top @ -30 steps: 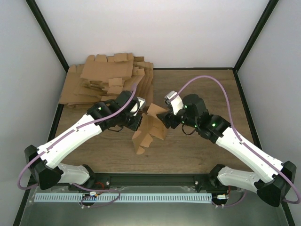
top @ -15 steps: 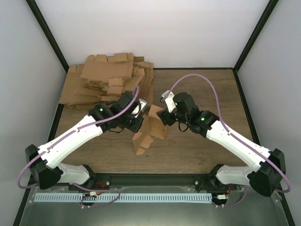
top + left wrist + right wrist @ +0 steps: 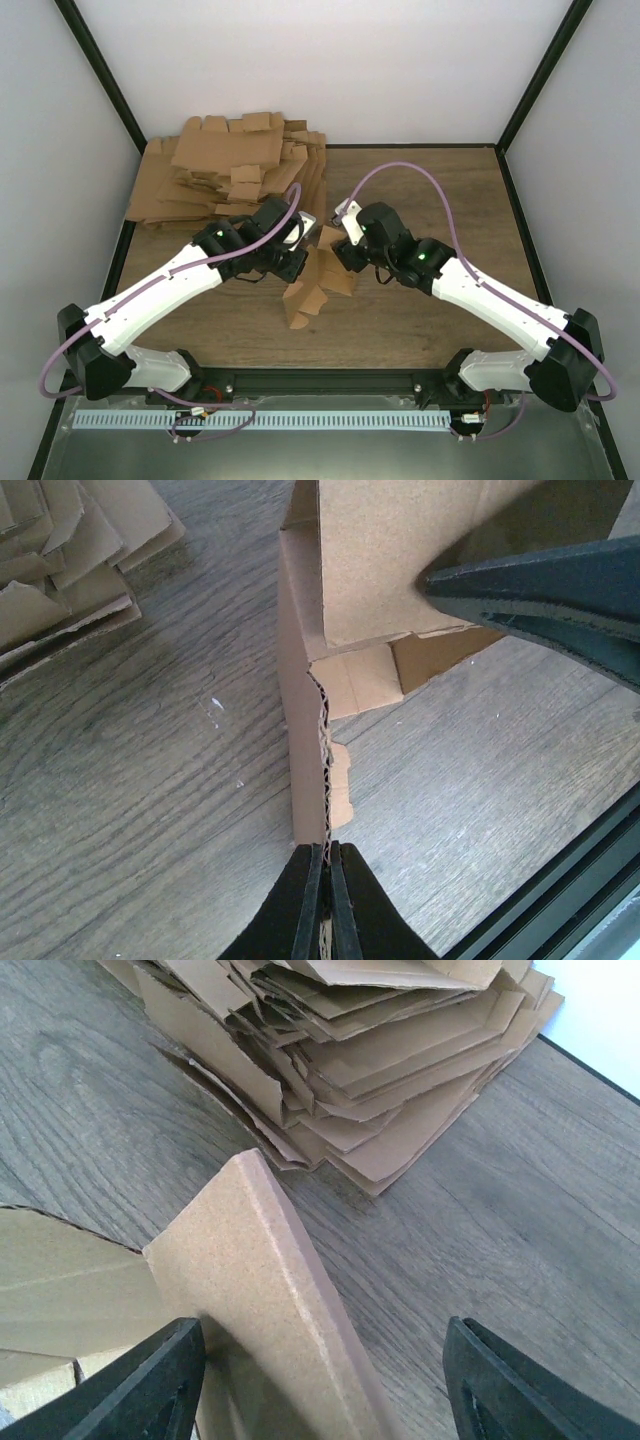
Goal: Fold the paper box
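Note:
The paper box [image 3: 315, 280] is a half-formed brown cardboard piece held up above the wooden table between the arms. My left gripper [image 3: 294, 262] is shut on one edge of it; in the left wrist view the corrugated edge [image 3: 323, 770] runs into the closed fingertips [image 3: 327, 865]. My right gripper [image 3: 338, 252] is open at the box's upper right. In the right wrist view an upright flap [image 3: 270, 1300] stands between the spread fingers, touching the left finger [image 3: 140, 1390], apart from the right finger [image 3: 530, 1385].
A big pile of flat brown cardboard blanks [image 3: 230, 165] lies at the back left of the table, close behind the box; it also shows in the right wrist view [image 3: 380, 1050]. Black frame posts border the table. The front rail [image 3: 320, 380] runs along the near edge.
My right arm has moved left toward the box, bringing its open gripper onto the upper flap. The left gripper has barely moved while holding the box edge.

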### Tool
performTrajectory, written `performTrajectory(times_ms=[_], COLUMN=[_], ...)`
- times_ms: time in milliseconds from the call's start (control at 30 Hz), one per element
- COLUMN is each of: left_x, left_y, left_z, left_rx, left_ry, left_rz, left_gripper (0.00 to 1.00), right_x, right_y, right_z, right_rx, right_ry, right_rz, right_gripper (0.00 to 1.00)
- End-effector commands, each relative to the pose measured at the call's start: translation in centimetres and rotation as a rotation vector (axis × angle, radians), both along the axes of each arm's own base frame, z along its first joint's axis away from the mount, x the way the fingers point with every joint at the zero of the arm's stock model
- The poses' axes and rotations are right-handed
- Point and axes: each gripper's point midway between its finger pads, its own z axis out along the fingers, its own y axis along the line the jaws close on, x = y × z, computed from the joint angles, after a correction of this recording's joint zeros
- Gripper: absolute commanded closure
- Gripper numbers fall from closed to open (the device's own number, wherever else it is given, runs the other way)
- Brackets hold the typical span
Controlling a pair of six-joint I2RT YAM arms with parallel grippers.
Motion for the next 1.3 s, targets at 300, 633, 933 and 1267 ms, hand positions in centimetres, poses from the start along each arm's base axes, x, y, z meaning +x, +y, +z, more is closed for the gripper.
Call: performTrajectory(times_ms=[300,633,933,1267], left_x=[0.1,0.0,-0.1,-0.1], left_y=[0.1,0.1,-0.1,-0.4], left_z=[-0.6,-0.8,-0.8,-0.6], left_rx=[0.027,0.042,0.042,0.030], left_ry=[-0.009,-0.005,0.000,-0.003], left_rz=[-0.005,-0.005,-0.005,-0.007], left_gripper=[0.96,0.96,0.96,0.96], right_x=[-2.8,-4.8,-6.2,-5.7], right_y=[1.5,0.6,0.8,0.4], right_z=[4.3,1.2,-2.4,-0.8], right_rx=[0.125,0.080,0.110,0.100], right_ry=[0.002,0.098,0.215,0.155], right_rz=[0.149,0.175,0.179,0.175], right_gripper=[0.28,0.41,0.45,0.40])
